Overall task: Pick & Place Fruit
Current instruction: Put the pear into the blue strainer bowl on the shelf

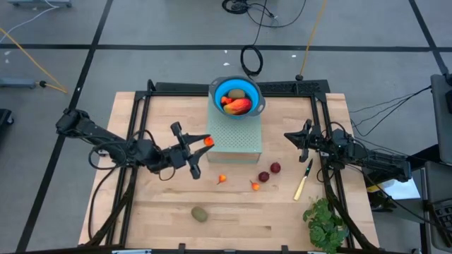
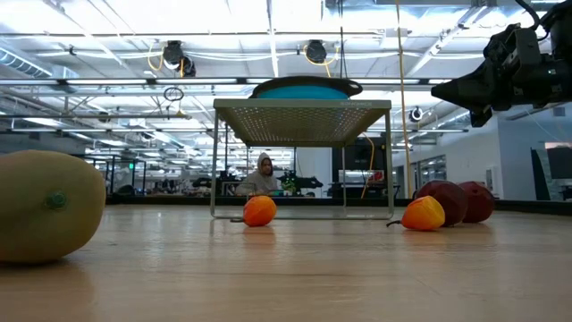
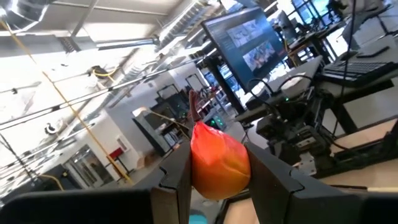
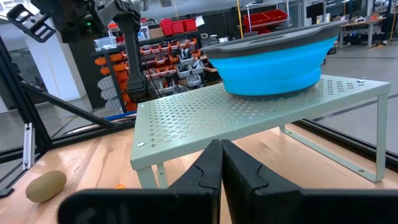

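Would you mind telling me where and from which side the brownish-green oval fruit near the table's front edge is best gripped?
Grip the brownish-green oval fruit across its short middle, coming straight down from above. It lies on its side on the bare table, apart from the other fruit, so the narrow waist should fit between the fingers, while the rounded ends would likely slip.

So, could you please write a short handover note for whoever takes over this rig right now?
Left end effector: shut on a small orange fruit, raised beside the green rack, short of the blue bowl.
Right end effector: shut, empty, waiting at the table's right side.
Done: the bowl on the rack already holds a large orange-red fruit and a greenish one.
Left on the table: two small orange pieces, two dark red fruits, and the brownish-green oval near the front edge.
Next, probably: drop the held piece into the bowl.
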Controlling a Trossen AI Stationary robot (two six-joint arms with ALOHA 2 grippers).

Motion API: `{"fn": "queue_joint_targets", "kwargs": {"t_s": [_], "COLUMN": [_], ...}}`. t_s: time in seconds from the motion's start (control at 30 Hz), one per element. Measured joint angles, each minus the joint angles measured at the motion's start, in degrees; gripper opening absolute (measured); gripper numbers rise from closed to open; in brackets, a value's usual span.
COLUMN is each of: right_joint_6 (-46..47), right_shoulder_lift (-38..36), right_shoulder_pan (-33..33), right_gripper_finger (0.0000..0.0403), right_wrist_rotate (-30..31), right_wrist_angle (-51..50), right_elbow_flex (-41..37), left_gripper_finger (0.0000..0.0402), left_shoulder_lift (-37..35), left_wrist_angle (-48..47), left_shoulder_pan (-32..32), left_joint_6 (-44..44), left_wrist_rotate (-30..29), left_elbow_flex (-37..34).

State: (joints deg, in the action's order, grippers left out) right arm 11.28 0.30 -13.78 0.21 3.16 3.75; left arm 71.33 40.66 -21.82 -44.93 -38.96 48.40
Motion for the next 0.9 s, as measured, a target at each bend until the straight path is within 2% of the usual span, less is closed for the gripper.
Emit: {"fn": "queue_joint_targets", "kwargs": {"t_s": [0.4, 0.77, 0.9], "right_joint_6": [0.00, 0.01, 0.01], "right_shoulder_lift": [0.00, 0.00, 0.00], "right_shoulder_pan": [-0.02, 0.00, -0.01], "right_gripper_finger": [0.0000, 0.0000, 0.0000], "right_wrist_rotate": [-0.02, -0.02, -0.01], "right_wrist_angle": [-0.02, 0.00, 0.00], "right_elbow_flex": [0.02, 0.00, 0.00], "left_gripper_finger": [0.0120, 0.0120, 0.0120], "left_shoulder_lift": [0.01, 0.02, 0.01], "left_wrist_angle": [-0.11, -0.67, -0.63], "left_shoulder_pan": [0.30, 7.05, 10.91], "left_joint_6": [2.56, 29.30, 39.50], "left_wrist_rotate": [-0.03, 5.38, 10.73], "left_elbow_flex": [0.00, 0.00, 0.00]}}
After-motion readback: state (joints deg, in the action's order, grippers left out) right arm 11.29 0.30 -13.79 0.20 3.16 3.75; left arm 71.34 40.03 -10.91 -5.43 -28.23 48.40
